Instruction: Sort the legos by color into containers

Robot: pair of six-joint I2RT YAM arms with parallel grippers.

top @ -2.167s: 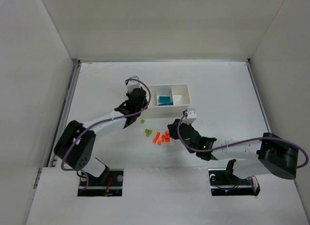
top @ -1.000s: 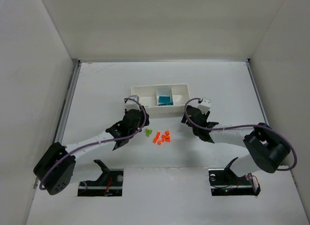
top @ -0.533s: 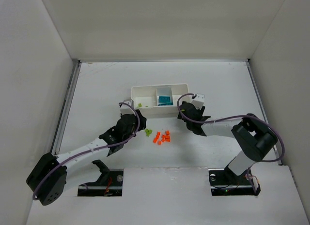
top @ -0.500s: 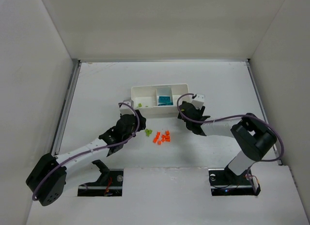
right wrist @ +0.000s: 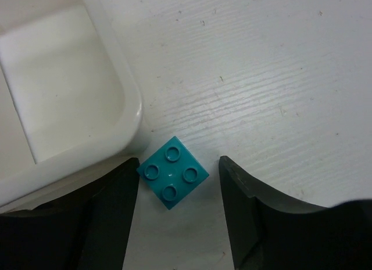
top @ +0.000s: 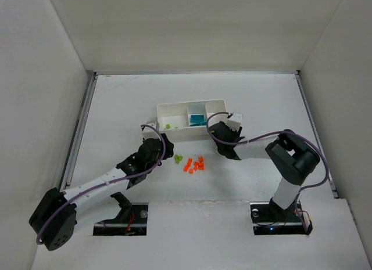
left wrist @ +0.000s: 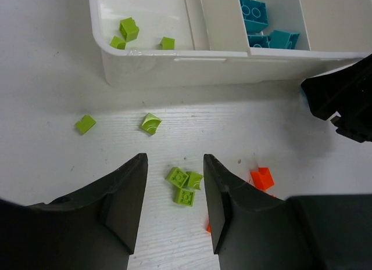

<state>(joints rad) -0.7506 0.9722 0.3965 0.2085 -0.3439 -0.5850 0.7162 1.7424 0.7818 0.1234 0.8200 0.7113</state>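
The white tray (top: 174, 105) has three compartments: lime bricks (left wrist: 128, 29) lie in the left one, teal bricks (left wrist: 256, 11) in the middle one, and the right one shows bare. My left gripper (left wrist: 174, 191) is part open above the table, with three lime bricks (left wrist: 185, 186) lying beyond its fingers. It also shows in the top view (top: 161, 155). Two more lime bricks (left wrist: 151, 123) lie loose before the tray. Orange bricks (top: 195, 164) lie in a cluster. My right gripper (right wrist: 177, 191) is open around a teal brick (right wrist: 172, 172) on the table beside the tray's corner (right wrist: 131, 116).
In the top view the right gripper (top: 216, 132) sits against the tray's right front corner and hides the teal brick. An orange brick (left wrist: 262, 178) lies just right of the left gripper's right finger. White walls enclose the table.
My left gripper has drawn back from the tray's left compartment to the loose lime bricks. My right gripper has swung from the orange bricks to the tray's right end.
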